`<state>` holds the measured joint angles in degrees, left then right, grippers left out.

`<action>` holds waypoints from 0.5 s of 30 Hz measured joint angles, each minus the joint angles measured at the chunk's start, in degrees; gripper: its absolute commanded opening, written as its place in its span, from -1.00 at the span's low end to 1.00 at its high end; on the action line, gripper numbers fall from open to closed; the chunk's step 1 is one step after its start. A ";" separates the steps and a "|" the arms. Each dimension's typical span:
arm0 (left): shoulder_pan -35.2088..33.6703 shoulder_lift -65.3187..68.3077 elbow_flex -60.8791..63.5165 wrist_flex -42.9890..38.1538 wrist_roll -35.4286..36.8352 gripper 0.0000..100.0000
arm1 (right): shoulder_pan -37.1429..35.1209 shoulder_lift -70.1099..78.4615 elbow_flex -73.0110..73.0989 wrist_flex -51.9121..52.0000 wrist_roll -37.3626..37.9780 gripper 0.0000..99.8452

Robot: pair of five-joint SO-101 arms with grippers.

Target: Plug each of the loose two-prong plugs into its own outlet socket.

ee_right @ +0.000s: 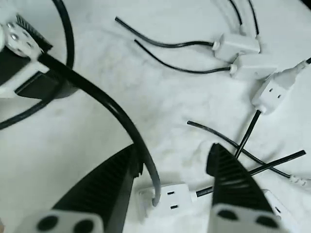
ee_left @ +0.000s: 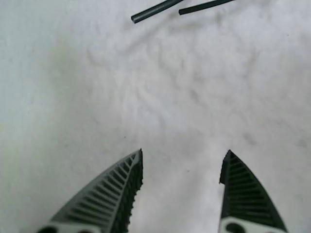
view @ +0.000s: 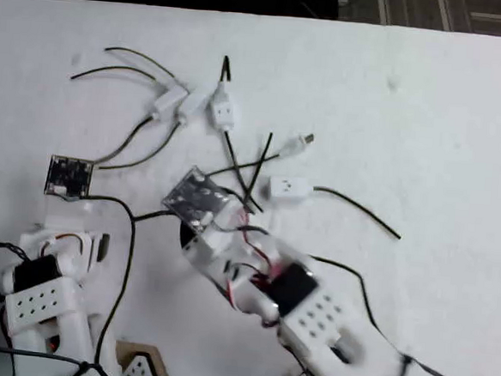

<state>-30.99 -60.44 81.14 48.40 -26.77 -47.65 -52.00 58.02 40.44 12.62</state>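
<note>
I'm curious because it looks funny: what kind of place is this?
Probably a robotics lab bench: two robot arms at a white table, with loose outlet sockets and short cut cords laid out.

The counter (view: 428, 106) was plain white with faint grey mottling. The left tool (ee_left: 184, 153) had black fingers (ee_left: 116, 191) patterned with fine parallel ridges, on pale grey bases. The right tool (ee_right: 176, 148) was the same ridged black. The central socket (view: 289, 188) and the upper socket (view: 222, 110), toward eleven o'clock, were white with small dark slots, and the paired connectors (view: 167, 105) at ten o'clock were white too. The cords (ee_left: 155, 9) were black. A circuit board (view: 68, 176) at nine o'clock was dark, speckled with pale dots. The left arm (view: 41, 298) and right arm (view: 323, 318) were white with rows of dark holes and black motor blocks. Red wires (view: 259, 256) crossed the right one.
</note>
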 measured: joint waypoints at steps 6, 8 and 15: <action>0.00 0.00 0.00 0.00 0.00 -0.48 | 0.97 -11.16 -4.66 16.62 0.00 -0.95; 0.00 0.00 0.00 0.00 0.00 -0.48 | 3.96 -11.78 -4.92 21.19 0.00 -0.96; -0.53 0.00 0.00 0.00 0.00 -0.47 | 14.33 -5.63 -4.04 26.90 0.00 -0.96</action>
<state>-31.52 -60.44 81.14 48.40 -26.77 -33.32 -57.63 53.98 67.34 12.62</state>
